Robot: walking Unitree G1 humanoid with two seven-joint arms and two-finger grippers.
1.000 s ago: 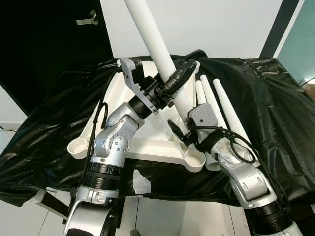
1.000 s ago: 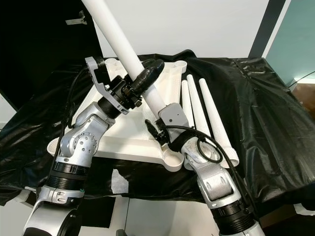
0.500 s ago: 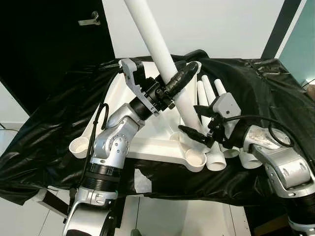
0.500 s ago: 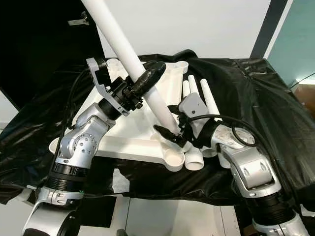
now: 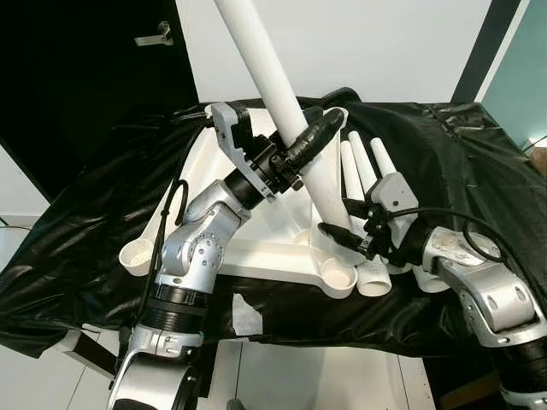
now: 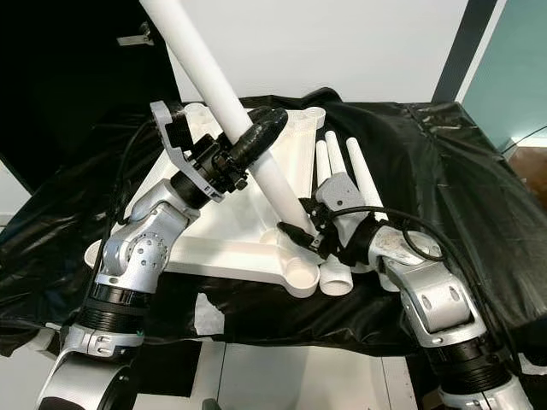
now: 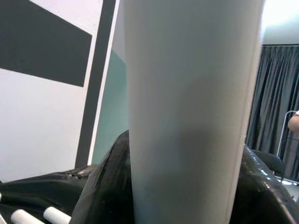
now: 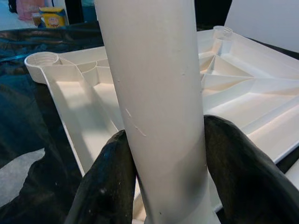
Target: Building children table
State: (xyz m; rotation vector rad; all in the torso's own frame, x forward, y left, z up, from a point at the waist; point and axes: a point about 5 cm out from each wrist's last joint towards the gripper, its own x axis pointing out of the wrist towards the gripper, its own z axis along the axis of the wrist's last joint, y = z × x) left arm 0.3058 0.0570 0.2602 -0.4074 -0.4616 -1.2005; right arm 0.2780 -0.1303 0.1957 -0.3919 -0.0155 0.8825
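Observation:
A long white table leg (image 5: 273, 85) stands tilted, its top leaning to the back left. Its lower end is over the near right corner socket (image 5: 339, 275) of the upside-down white tabletop (image 5: 256, 254). My left gripper (image 5: 308, 141) is shut on the leg at mid-height; the left wrist view shows the leg (image 7: 187, 116) between black fingers (image 7: 105, 186). My right gripper (image 5: 342, 235) is shut on the leg near its lower end. In the right wrist view, fingers (image 8: 238, 172) flank the leg (image 8: 159, 116) above the ribbed tabletop (image 8: 84, 102).
Black cloth (image 5: 479, 171) covers the work table. Three spare white legs (image 5: 363, 166) lie side by side to the right of the tabletop. A white scrap (image 5: 246, 316) lies near the front edge. A dark door (image 5: 85, 77) stands at the back left.
My right arm has swung its elbow out to the right and turned the wrist, keeping its hold low on the leg. The left arm and the leg have stayed almost still.

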